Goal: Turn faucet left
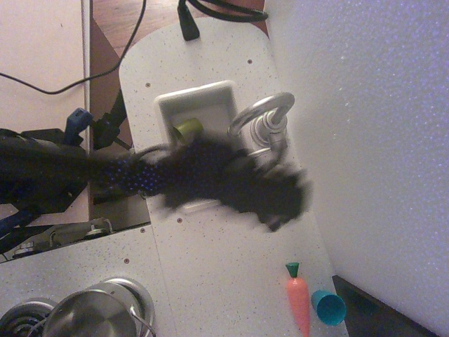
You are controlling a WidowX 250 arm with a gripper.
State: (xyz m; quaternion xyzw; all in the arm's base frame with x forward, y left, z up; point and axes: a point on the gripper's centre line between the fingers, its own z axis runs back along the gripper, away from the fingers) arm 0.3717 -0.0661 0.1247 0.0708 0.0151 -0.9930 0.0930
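The faucet (pixel 265 118) is a shiny silver tap with an arched spout over the small white sink (pixel 191 98); its base stands at the sink's right rim. My gripper (pixel 280 196) is a dark motion-blurred mass just below the faucet base, covering the lower part of the sink and the faucet's side lever. Its jaws are smeared, so I cannot tell whether they are open or shut. A green cup (pixel 188 128) lies in the sink, partly hidden by the arm.
An orange toy carrot (pixel 299 300) and a teal cup (pixel 327 307) lie at the lower right. A steel pot (pixel 98 312) sits at the bottom left. A white foam wall (pixel 372 140) runs along the right. Black cables (pixel 188 21) hang at the top.
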